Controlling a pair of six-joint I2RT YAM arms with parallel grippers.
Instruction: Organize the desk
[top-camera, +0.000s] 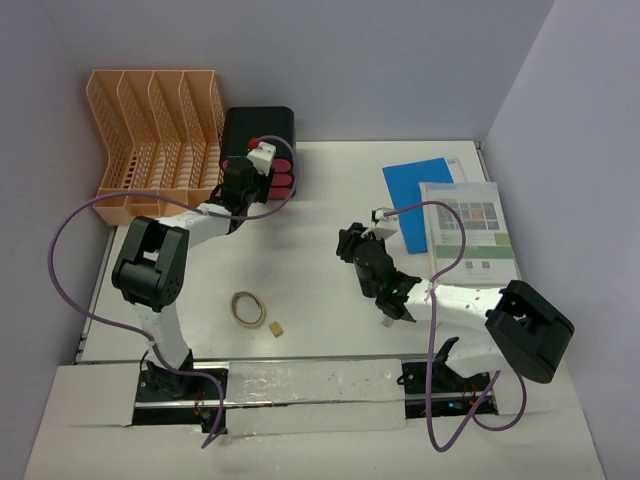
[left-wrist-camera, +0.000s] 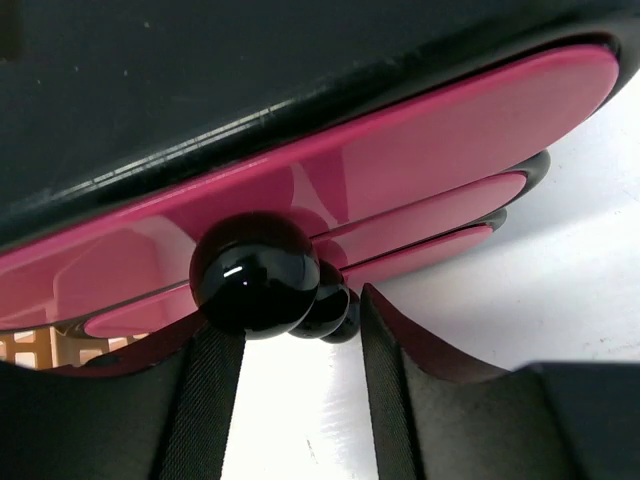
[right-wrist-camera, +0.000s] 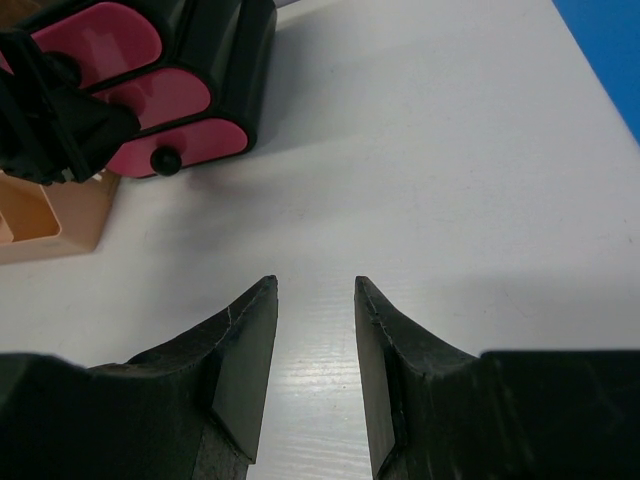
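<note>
The desk (top-camera: 330, 200) is white, the file rack (top-camera: 150, 125) peach with grid pattern, the box (top-camera: 258, 125) black with pink drawers (left-wrist-camera: 400, 150) and black knobs (left-wrist-camera: 255, 275)

Desk (top-camera: 330, 200): white, matt, with a fine wood-like grain.
Drawer fronts (left-wrist-camera: 400, 160), at 11 o'clock on the desk: pink plastic, high gloss, reflective.
Knobs (left-wrist-camera: 255, 273): black, smooth, glossy.
Box casing (left-wrist-camera: 200, 70): black plastic, satin.
File rack (top-camera: 150, 130): peach plastic lattice.
Right gripper (right-wrist-camera: 315, 290) fingers (right-wrist-camera: 245, 360): matt black, with rough edges.
</note>
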